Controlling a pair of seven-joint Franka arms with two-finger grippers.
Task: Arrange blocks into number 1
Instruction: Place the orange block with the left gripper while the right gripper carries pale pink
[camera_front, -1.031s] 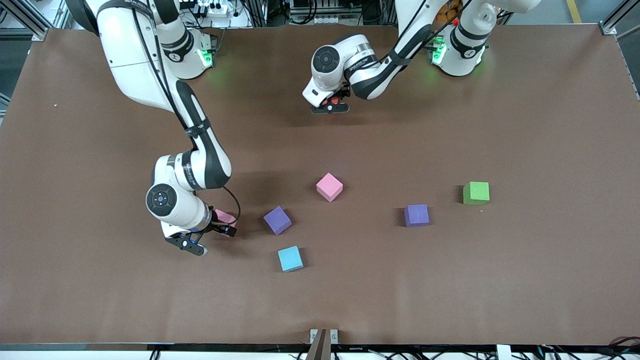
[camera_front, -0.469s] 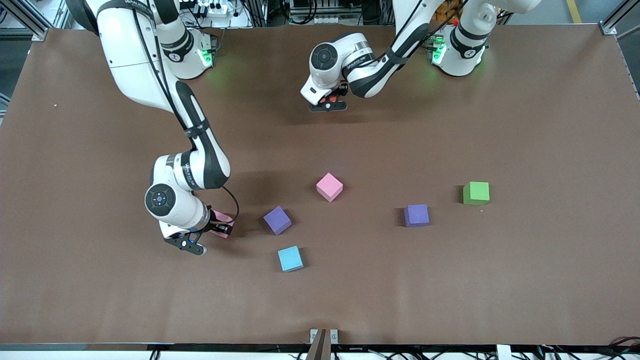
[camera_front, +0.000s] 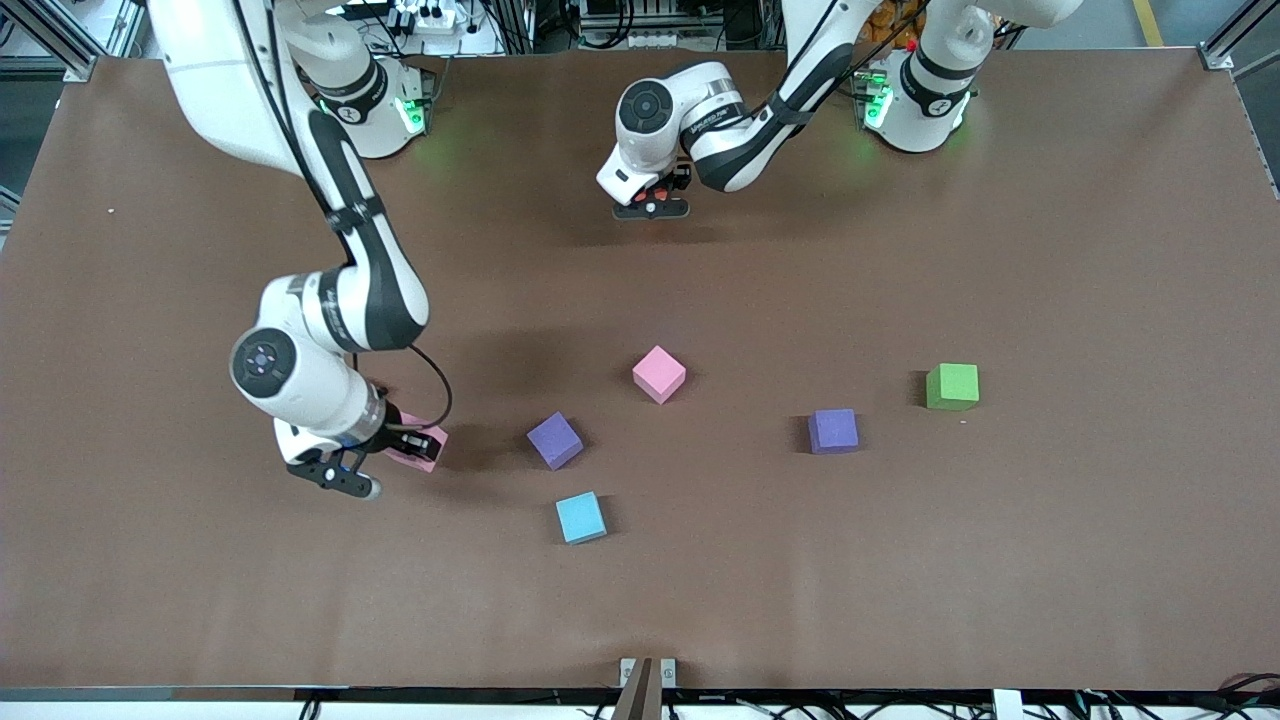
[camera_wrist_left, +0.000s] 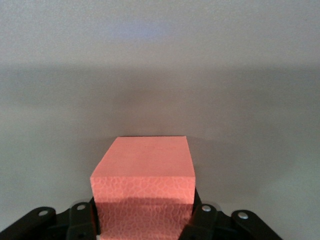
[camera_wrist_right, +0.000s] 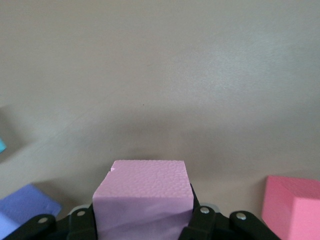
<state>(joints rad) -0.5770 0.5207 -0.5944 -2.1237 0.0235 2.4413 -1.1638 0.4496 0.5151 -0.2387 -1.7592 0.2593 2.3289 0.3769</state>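
Right gripper (camera_front: 405, 445) clamped on pink block (camera_wrist_right: 142, 197); left gripper (camera_front: 655, 203) clamped on red block (camera_wrist_left: 145, 192), faces square between fingers; cubes, no long axis.

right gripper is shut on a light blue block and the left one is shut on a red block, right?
Not quite: the right gripper is shut on a pink block, as the right wrist view shows. The light blue block lies free on the table. The left gripper is indeed shut on the red block.

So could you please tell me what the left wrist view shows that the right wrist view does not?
Only the left wrist view shows the red block clamped in the left gripper. Only the right wrist view shows the right gripper shut on a pink block, with another pink block and a purple block nearby. Both show bare brown table.
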